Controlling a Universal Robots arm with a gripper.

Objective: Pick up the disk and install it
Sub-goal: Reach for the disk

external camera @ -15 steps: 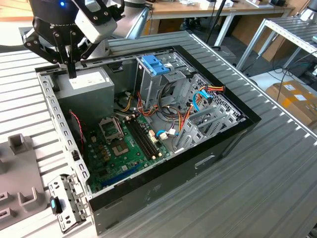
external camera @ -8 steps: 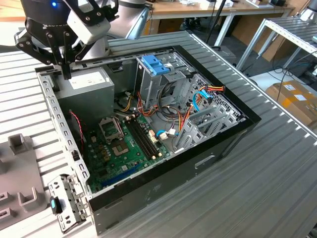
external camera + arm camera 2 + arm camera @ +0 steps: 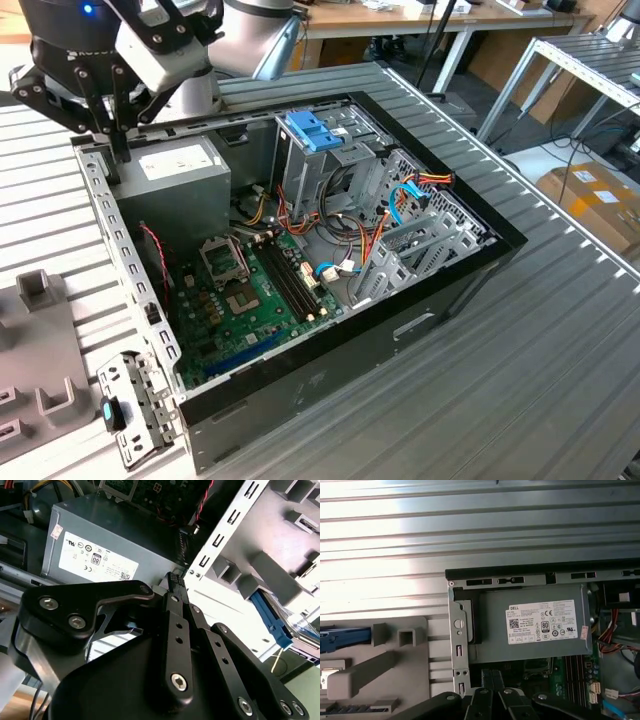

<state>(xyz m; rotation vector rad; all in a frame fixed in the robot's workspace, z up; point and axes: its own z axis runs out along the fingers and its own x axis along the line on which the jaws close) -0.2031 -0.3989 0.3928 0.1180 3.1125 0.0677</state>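
A ribbed grey metal table (image 3: 560, 330) is carrying the whole job, with desks and shelving standing behind it along the top of the exterior view. At that view's lower left, a flat grey plastic fixture with raised blocks (image 3: 40, 340) is sitting on the table, just beside the open black desktop computer case (image 3: 300, 385). In the upper left of the frame, the black two-fingered claw (image 3: 118, 152) is hanging off the arm and pointing down over the corner where the pale perforated metal side rail (image 3: 120, 250) is meeting the big grey power-supply box (image 3: 175, 170). Its fingers are pressing together and pinching nothing, as the second wrist view is showing plainly. Further right, in the upper middle, the darker-blue slotted plastic latch (image 3: 312, 130) is capping the drive cage.

The flat grey-metal disk in its light-blue plastic carrier (image 3: 272, 620) is lying on the fixture, outside the case and well apart from the claw. The rail is standing between the two, so the disk is lying on the fixture side, away from the case interior. In the first wrist view its blue edge (image 3: 345, 636) is running along the table's ribs, crosswise to the rail, which suggests its long axis is pointing toward the case
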